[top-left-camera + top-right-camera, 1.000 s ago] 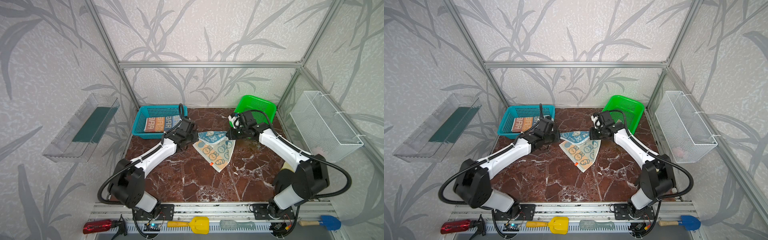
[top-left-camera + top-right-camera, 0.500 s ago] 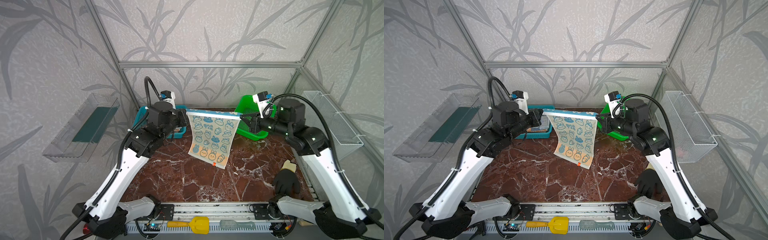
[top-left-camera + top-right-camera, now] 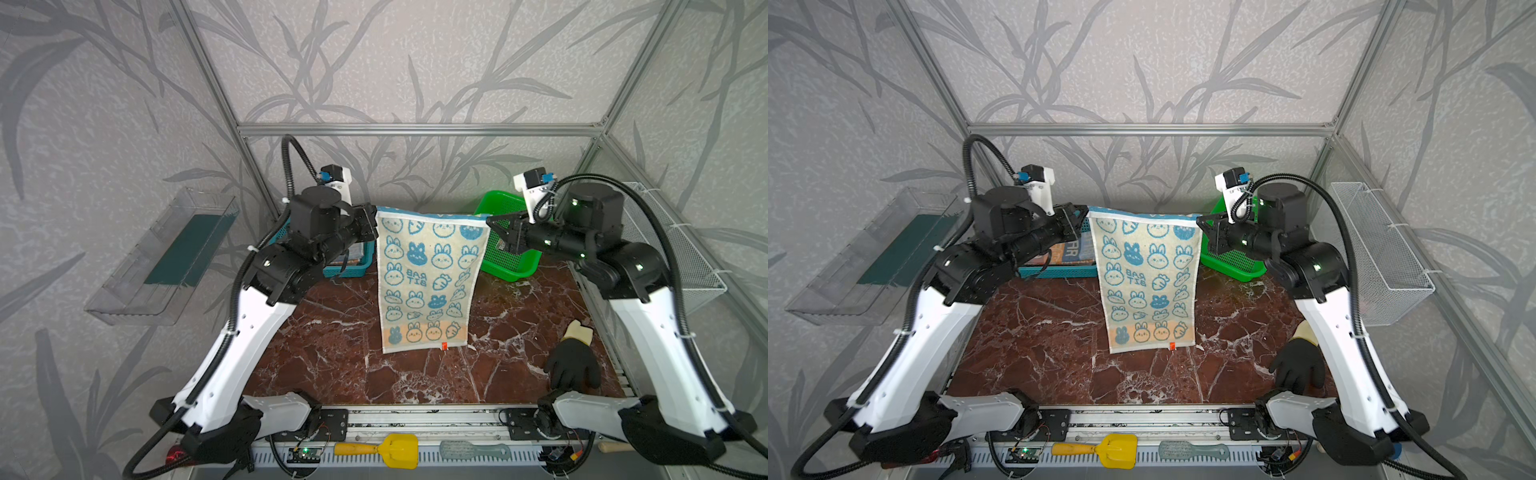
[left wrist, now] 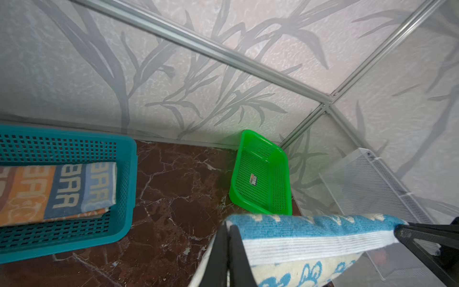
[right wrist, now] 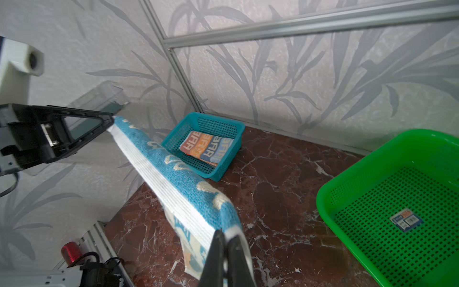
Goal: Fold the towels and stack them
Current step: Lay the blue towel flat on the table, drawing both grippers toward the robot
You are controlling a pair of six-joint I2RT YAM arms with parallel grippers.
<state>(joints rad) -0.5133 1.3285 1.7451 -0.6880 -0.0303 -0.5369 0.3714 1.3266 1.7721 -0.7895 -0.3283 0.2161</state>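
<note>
Nearest, along the bottom edge of both top views, a yellow scoop (image 3: pixel 390 451) and a pale brush (image 3: pixel 473 451) lie on the front rail, outside the job. A black glove (image 3: pixel 575 365) rests at the lower right of the marble worktop (image 3: pixel 332 365), well apart from the cloth.

Further in, at the centre of the frame, the bunny towel (image 3: pixel 428 282) hangs as a flat sheet, with its orange band and small red tag lowest and its blue band uppermost. Its lower hem looks to hang clear of the worktop, though from above I cannot be sure. It is spread this way because each top corner is pinched. The left end effector (image 3: pixel 371 222) is clamped on the left corner and the right end effector (image 3: pixel 492 220) on the right one, jaws tight together on the hem in both wrist views. Set apart at about equal height, they draw the top edge taut, so the cloth's own weight pulls out creases and squares it. I read this as a set-up for laying it down and folding it in half.

Beyond, at the upper left of the worktop, the teal basket (image 3: pixel 357 270) holds the striped towel (image 4: pixel 57 191), folded and lying flat, so it likely serves as the stacking place. Farthest right, the green basket (image 3: pixel 511 266) sits tilted by the back wall with no cloth in it.
</note>
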